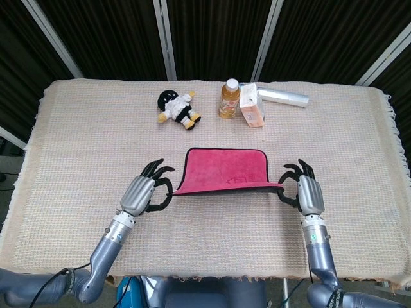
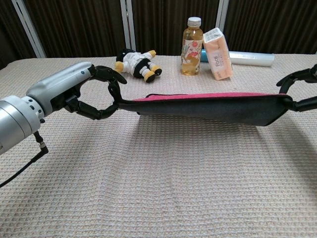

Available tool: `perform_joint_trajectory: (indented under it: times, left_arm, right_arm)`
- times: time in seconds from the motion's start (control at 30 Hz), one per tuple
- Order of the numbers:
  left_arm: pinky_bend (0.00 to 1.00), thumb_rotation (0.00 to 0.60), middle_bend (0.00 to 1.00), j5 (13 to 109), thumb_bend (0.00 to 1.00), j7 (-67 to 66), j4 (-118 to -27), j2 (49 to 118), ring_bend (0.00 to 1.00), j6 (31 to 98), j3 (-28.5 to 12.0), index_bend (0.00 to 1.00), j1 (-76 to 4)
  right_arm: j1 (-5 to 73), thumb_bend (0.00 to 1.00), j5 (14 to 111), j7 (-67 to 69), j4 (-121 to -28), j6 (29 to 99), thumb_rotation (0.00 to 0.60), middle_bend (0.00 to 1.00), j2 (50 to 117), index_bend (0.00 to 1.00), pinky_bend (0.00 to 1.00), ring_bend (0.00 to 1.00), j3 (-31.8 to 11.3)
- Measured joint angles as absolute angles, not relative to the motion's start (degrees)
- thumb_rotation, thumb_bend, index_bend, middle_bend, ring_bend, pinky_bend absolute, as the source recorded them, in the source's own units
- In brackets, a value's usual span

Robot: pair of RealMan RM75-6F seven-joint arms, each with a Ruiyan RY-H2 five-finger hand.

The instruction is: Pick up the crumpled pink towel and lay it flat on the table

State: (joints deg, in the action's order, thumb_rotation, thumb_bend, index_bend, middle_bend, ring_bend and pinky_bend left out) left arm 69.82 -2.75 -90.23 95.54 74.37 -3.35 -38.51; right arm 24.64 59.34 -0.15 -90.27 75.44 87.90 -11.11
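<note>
The pink towel (image 1: pixel 225 170) is stretched out nearly level between my two hands, pink side up, its dark underside (image 2: pixel 208 108) showing in the chest view. Its far edge lies on or close to the table; the near edge hangs a little above the cloth. My left hand (image 1: pixel 144 191) pinches the near left corner, other fingers spread. My right hand (image 1: pixel 303 190) pinches the near right corner; in the chest view only the right hand's fingertips (image 2: pixel 297 79) show at the frame's edge.
At the back of the table stand a plush doll (image 1: pixel 176 108), a juice bottle (image 1: pixel 229 97), a tissue pack (image 1: pixel 252 106) and a clear roll (image 1: pixel 286 97). A woven beige cloth (image 1: pixel 77 147) covers the table.
</note>
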Motion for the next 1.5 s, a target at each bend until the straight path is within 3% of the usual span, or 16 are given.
perform_joint_trajectory:
  times: [0.57,0.7,0.8,0.97,1.1,1.23,1.5]
  left_arm:
    - [0.00,0.600,0.19,70.2,0.58,-4.2,-84.0,101.5,0.00,69.3,-2.6,0.59,-35.1]
    - [0.00,0.600,0.19,70.3,0.54,-4.0,-82.9,102.6,0.00,68.1,-2.9,0.57,-34.6]
    - [0.00,0.600,0.17,70.5,0.47,-4.1,-82.7,102.9,0.00,67.2,-2.8,0.52,-34.4]
    - [0.00,0.600,0.12,70.6,0.35,-3.9,-83.2,102.3,0.00,65.6,-2.5,0.40,-33.9]
    - [0.00,0.600,0.08,70.8,0.29,-3.3,-84.5,101.1,0.00,64.7,-2.6,0.30,-33.5]
    - [0.00,0.600,0.06,71.5,0.27,-2.1,-86.7,99.1,0.00,64.2,-2.8,0.23,-33.1]
    - [0.00,0.600,0.06,74.3,0.27,0.3,-92.6,93.3,0.00,64.5,-2.1,0.22,-31.4]
  right_arm:
    - [21.8,0.59,61.3,-0.1,-84.3,71.8,0.600,0.26,91.9,0.79,0.00,0.01,-8.7]
    - [21.5,0.59,61.4,-0.7,-83.3,71.1,0.600,0.26,92.7,0.76,0.00,0.00,-8.6]
    - [21.2,0.59,61.5,-1.0,-82.9,70.6,0.600,0.25,93.1,0.70,0.00,0.00,-8.5]
    - [20.7,0.46,62.8,-1.0,-82.5,70.5,0.600,0.03,93.1,0.27,0.00,0.00,-8.0]
    - [20.0,0.39,64.8,-1.0,-83.4,70.9,0.600,0.00,92.4,0.03,0.00,0.00,-7.3]
    - [19.3,0.37,66.2,-1.1,-84.8,71.7,0.600,0.00,91.6,0.00,0.00,0.00,-7.0]
    - [16.3,0.33,69.9,-0.2,-88.3,74.4,0.600,0.00,89.5,0.00,0.00,0.00,-4.9]
